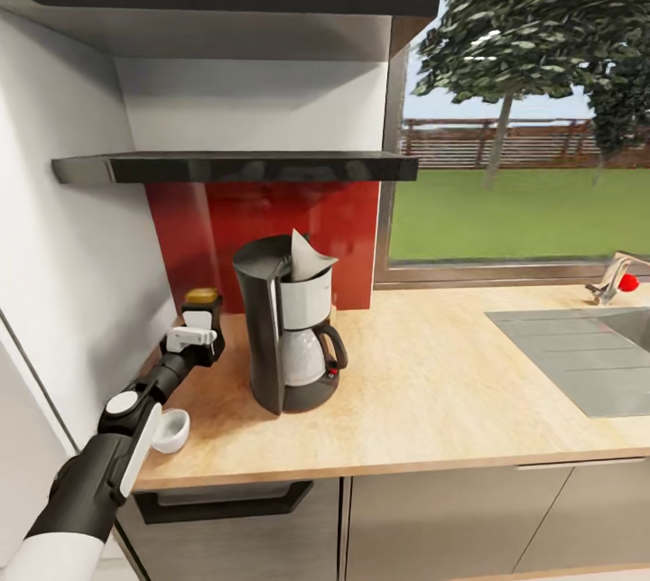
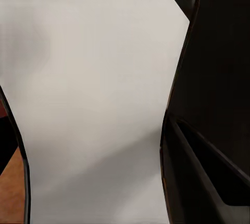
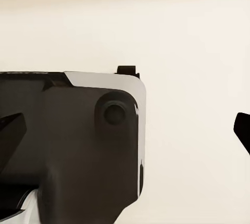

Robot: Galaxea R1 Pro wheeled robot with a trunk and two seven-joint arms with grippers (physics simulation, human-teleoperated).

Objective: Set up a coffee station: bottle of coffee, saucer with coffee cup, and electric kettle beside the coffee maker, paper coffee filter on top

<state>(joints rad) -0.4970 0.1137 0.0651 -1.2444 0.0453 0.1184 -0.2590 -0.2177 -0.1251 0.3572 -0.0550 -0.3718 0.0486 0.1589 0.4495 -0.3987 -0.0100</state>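
- Your left gripper [image 1: 200,328] is gripping the bottle [image 1: 201,303] on the countertop [image 1: 433,382].
- The coffee maker [image 1: 287,324] is standing just beside the gripper.
- Right gripper: cannot tell.

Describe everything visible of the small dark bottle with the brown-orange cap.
The small dark bottle with the brown-orange cap stands upright on the light beige wood-look countertop, left of the tall black drip coffee maker, near the red backsplash. The left gripper covers its body; up close, its white waisted label is visible.
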